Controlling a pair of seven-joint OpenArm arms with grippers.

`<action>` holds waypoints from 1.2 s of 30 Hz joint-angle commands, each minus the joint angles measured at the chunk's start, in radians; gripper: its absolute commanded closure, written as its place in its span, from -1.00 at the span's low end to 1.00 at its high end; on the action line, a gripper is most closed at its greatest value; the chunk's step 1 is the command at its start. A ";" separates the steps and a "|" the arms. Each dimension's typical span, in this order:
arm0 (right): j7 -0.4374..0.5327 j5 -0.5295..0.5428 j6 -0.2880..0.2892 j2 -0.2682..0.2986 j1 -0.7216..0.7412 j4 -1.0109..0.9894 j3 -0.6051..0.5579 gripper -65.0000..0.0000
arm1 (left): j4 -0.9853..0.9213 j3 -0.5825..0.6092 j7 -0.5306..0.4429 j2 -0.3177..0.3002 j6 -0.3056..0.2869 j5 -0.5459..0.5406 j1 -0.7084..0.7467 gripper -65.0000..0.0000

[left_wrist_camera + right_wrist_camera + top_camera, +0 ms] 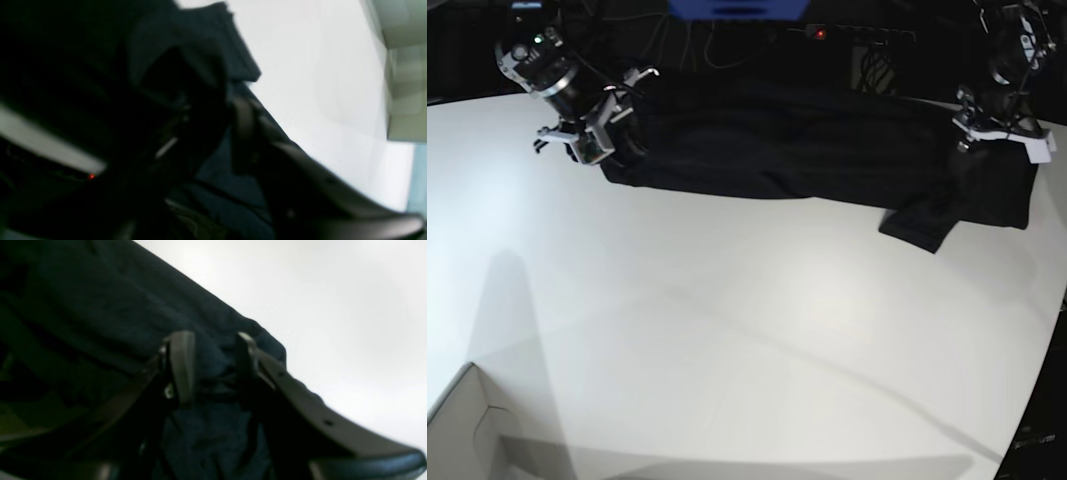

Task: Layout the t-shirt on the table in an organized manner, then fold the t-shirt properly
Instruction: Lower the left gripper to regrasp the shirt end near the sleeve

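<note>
T-shirt (pixel 807 150) lies stretched in a long band along the far edge of the surface (pixel 727 330), one arm at each end. I read that as spreading it wide so it can be laid flat before any fold.

Right fingers (pixel 213 350): parted, with cloth bunched in the gap between them. I can't tell whether they grip it or just straddle it; the pads look clear of the fabric on both sides. They sit at the shirt's end on the base view's left, right at the hem corner.

Left fingers (pixel 213 123): wrist view is dark and blurred, but they are slightly open. In the base view that arm sits over the other end, where a sleeve (pixel 920 222) sticks out toward the near side.

Judgement: layout is not done. The body is creased lengthwise and the sleeve is crooked. A pale box corner (pixel 467 425) sits well clear of the work.
</note>
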 commanded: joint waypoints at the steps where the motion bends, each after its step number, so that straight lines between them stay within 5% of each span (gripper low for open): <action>1: 0.024 0.013 -0.001 0.006 -0.002 0.015 0.004 0.35 | 0.018 -0.017 -0.019 0.000 -0.008 -0.014 0.002 0.28; 9: 0.024 0.013 -0.001 0.010 -0.002 0.012 0.004 0.35 | 0.057 -0.046 -0.019 0.009 -0.010 -0.021 0.002 -0.30; 18: 0.024 0.012 -0.001 0.010 -0.003 0.012 0.007 0.35 | 0.177 -0.046 -0.025 0.003 0.001 -0.002 -0.111 -0.31; 21: 0.024 0.012 -0.001 0.012 -0.005 0.012 0.009 0.35 | 0.139 -0.031 -0.017 0.000 0.001 0.111 -0.208 -0.31; 29: 0.022 0.012 -0.001 0.033 -0.008 0.012 0.009 0.35 | -0.039 0.159 -0.024 0.009 0.001 0.638 -0.432 -0.31; 36: 0.022 0.012 -0.001 0.032 -0.008 0.010 0.012 0.35 | -0.345 0.219 -0.030 0.009 -0.001 0.776 -0.561 -0.31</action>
